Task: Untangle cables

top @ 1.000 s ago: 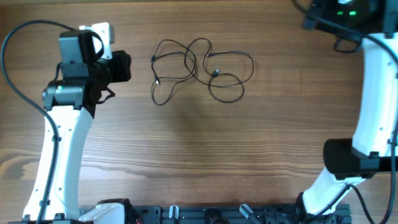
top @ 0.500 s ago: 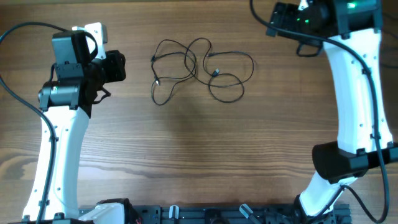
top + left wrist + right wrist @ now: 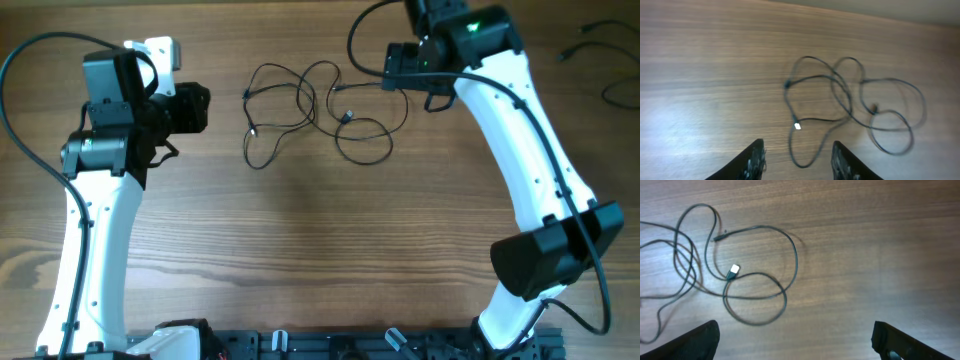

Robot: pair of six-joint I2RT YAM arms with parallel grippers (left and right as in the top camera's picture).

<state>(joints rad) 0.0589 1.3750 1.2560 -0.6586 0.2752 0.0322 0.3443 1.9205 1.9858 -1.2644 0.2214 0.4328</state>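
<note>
Cables (image 3: 320, 110) lie in one loose knot on the wooden table (image 3: 300, 240). The knot is toward the far side, about midway between my two arms. The cords are thin and black. On the left part the loops cross over each other many times. On the right part two wider loops spread out.

In the right wrist view I see a small pale plug (image 3: 734, 270) lying flat on the wood inside those wider loops. In the left wrist view a second plug tip (image 3: 797, 126) shows pale on the near left part of the knot.

My left gripper (image 3: 197, 108) sits to the left of the knot, near it but not touching it. Its jaws are partly apart, with bare wood between them. In its own view the lowest loop of the cables dips toward the gap between the two fingers (image 3: 754, 160).

My right gripper (image 3: 398, 66) hangs just to the right of the knot, beside the widest loop. Its jaws are spread wide. In its own view the fingertips (image 3: 695, 340) sit in the two bottom corners. Wood shows between them, and the cables lie up and to the left, clear of both tips.
</note>
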